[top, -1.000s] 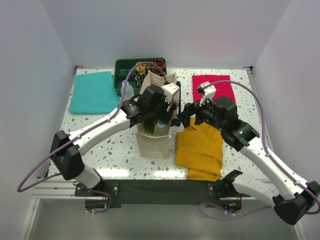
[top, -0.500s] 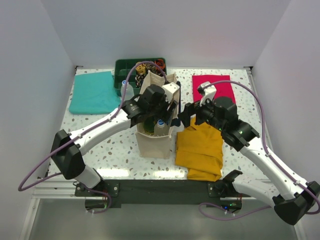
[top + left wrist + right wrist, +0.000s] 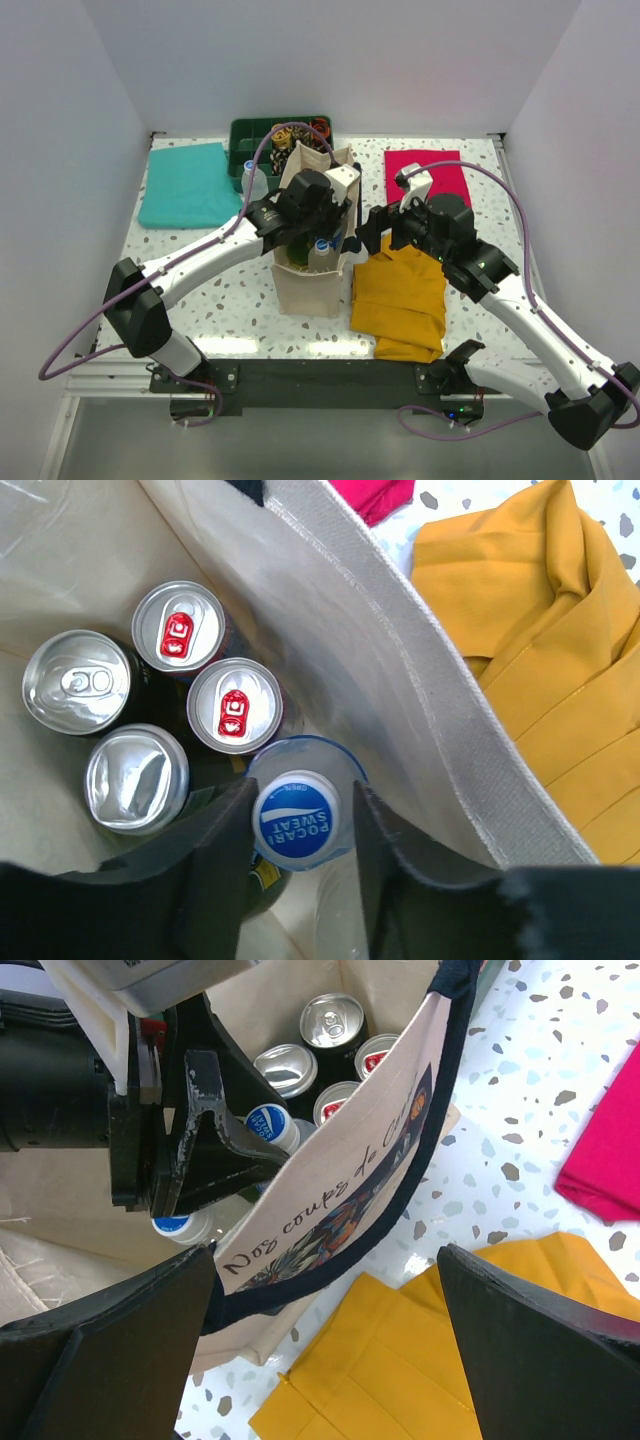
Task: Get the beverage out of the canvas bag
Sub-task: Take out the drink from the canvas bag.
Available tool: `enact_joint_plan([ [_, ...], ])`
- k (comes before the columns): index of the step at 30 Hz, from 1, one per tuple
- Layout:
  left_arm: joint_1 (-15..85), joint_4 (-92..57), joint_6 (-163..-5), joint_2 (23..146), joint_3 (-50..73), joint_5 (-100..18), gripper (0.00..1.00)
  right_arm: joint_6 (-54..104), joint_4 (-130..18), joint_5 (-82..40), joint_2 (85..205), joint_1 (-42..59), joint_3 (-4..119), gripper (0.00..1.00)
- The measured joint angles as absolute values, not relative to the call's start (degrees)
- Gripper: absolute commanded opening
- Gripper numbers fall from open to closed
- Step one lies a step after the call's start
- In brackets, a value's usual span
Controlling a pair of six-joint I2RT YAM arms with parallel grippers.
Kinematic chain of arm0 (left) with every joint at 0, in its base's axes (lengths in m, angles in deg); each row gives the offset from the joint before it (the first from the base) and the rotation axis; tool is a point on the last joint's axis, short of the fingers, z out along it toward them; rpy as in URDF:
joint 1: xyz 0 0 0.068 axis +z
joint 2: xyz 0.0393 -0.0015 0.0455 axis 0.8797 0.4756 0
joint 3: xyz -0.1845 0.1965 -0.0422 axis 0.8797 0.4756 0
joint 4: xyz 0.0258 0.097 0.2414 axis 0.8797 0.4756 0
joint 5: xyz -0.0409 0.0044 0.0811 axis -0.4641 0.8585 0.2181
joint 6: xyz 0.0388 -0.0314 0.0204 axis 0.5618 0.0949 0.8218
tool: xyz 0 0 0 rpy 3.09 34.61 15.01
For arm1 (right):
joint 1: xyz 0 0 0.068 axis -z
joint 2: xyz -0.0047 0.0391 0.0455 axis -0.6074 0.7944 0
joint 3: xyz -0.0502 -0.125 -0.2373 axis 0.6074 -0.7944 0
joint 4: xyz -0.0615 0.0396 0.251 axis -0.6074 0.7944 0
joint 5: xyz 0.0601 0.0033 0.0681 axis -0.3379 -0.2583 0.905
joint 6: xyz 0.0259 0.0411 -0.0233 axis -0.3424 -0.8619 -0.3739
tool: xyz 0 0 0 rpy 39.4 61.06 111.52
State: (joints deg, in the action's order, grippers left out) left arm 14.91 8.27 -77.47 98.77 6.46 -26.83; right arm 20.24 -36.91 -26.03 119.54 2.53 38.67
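Observation:
The cream canvas bag with navy straps stands upright at the table's middle. In the left wrist view its inner wall surrounds several cans and a clear beverage bottle with a blue cap. My left gripper reaches down into the bag and is closing on that bottle's top, one black finger on each side of it. The right wrist view shows the same bottle cap beside the left gripper's fingers. My right gripper is wide open just right of the bag's right rim and strap.
A mustard-yellow cloth lies right of the bag, a red cloth behind it. At the back left lie a teal cloth and a green bin of small items. A second blue-capped bottle sits lower in the bag.
The left gripper's fingers have closed in from wide apart towards the bottle's top. Both arms have barely moved, and the right gripper stays wide open.

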Motion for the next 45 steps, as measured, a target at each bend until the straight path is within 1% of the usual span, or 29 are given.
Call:
enact_joint_plan([
  [1,14.91,8.17,-77.45,98.77,6.46,-26.83,0.34,20.24,-36.91,-26.05,119.52,2.53,38.67,0.98],
  [2,14.91,8.06,-77.39,98.77,6.46,-26.79,0.31,20.24,-36.91,-26.03,119.54,2.53,38.67,0.98],
  [3,14.93,7.95,-77.49,98.77,6.46,-26.9,0.24,20.26,-36.91,-26.05,119.52,2.55,38.67,0.98],
  [4,14.93,7.86,-77.43,98.77,6.46,-27.07,0.15,20.24,-36.93,-26.05,119.52,2.55,38.67,0.98],
  [6,14.91,7.77,-77.41,98.77,6.48,-27.29,0.03,20.24,-36.91,-26.05,119.52,2.53,38.67,0.98],
  [7,14.91,7.75,-77.41,98.77,6.5,-27.36,0.0,20.24,-36.91,-26.05,119.52,2.55,38.67,0.98],
  [23,14.91,8.54,-77.54,98.18,6.52,-27.4,0.0,20.24,-36.91,-26.38,119.52,2.55,38.67,0.98],
  [38,14.91,9.7,-77.54,92.71,6.52,-26.94,0.0,20.21,-36.93,-26.4,119.52,2.55,38.67,0.98],
  [45,14.91,9.78,-77.52,92.08,6.37,-26.88,0.0,20.19,-36.93,-26.4,119.54,2.53,38.67,0.98],
])
